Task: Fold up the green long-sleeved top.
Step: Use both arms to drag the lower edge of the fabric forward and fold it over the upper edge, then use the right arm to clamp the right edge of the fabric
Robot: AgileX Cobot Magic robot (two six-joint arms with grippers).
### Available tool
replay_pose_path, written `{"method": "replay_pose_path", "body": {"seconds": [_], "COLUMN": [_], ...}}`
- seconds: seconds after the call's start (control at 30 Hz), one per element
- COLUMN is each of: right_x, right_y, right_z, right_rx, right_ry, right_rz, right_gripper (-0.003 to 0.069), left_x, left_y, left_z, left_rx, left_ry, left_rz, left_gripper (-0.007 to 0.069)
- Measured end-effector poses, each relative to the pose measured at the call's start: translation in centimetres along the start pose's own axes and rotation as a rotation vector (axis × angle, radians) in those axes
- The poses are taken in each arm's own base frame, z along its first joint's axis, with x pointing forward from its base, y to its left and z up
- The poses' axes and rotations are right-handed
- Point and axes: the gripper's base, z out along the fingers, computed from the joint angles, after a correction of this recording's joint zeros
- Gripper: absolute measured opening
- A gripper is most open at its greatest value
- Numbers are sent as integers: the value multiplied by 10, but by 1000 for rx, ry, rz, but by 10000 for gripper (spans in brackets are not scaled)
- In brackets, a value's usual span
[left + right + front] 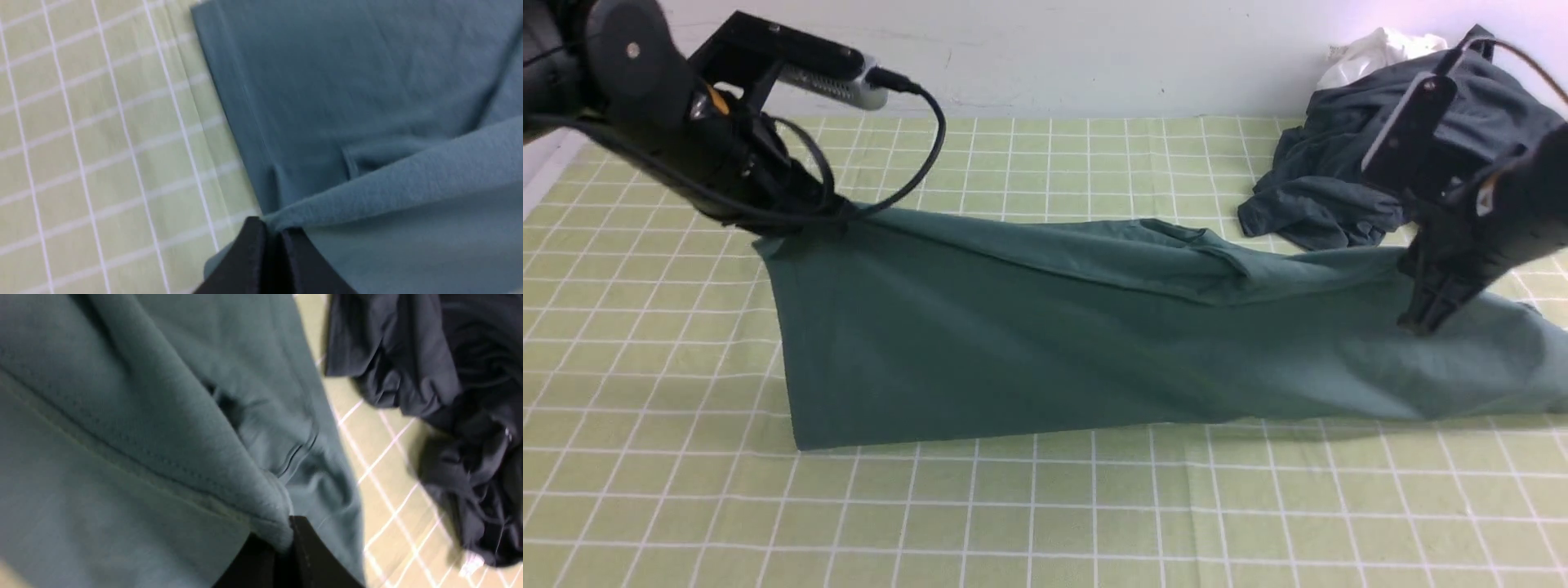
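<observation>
Checked pale-green table cover (1045,523) fills the foreground. Beyond it lies the green long-sleeved top (1045,351), stretched across the middle of the table from your left arm to the right edge of the front view. Its far left corner is raised off the table, and its near edge rests on the cover.

Your left gripper (837,214) is clamped on that raised corner. The left wrist view shows the two dark fingers pressed together with a thin edge of teal cloth between them. Your right gripper (1421,322) is raised off the table at the garment's right end. In the right wrist view its fingers are closed, and a stitched fold of the fabric appears to run into the pinch.

Judge the cloth as soft, light jersey. It sags in a slope between the two grips, creases readily, and will likely stretch rather than hold a line. Expect it to drag on the cover and to slip if only one layer is caught. The safest holds look to be the seamed edges and corners, where the stitching gives the fingers something thicker to bite.

Just behind the right arm lies a crumpled charcoal garment (1339,188), close to the top's far edge. In the front view you cannot tell whether the two touch. A white cloth (1380,49) sits behind that, near the wall.
</observation>
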Motion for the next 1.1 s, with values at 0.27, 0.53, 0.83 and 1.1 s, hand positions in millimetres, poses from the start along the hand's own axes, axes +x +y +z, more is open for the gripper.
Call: {"method": "replay_pose_path", "body": {"seconds": [0.27, 0.53, 0.83, 1.1], "right_x": [-33, -39, -56, -71], "right_y": [-25, -40, -74, -78], "right_z": [71, 122, 96, 59], "right_rx": [38, 55, 94, -99], "right_ry": [-17, -12, -15, -29], "right_rz": [-32, 36, 363, 622], "right_gripper": [3, 62, 214, 153], "left_x": [-42, -49, -48, -82], "left_y": [10, 23, 24, 31], "left_z": [69, 142, 148, 29], "left_rx": [-28, -90, -95, -133], "left_ry": [-36, -99, -100, -293], "left_rz": [-11, 5, -70, -92], "left_gripper": [6, 55, 307, 138]}}
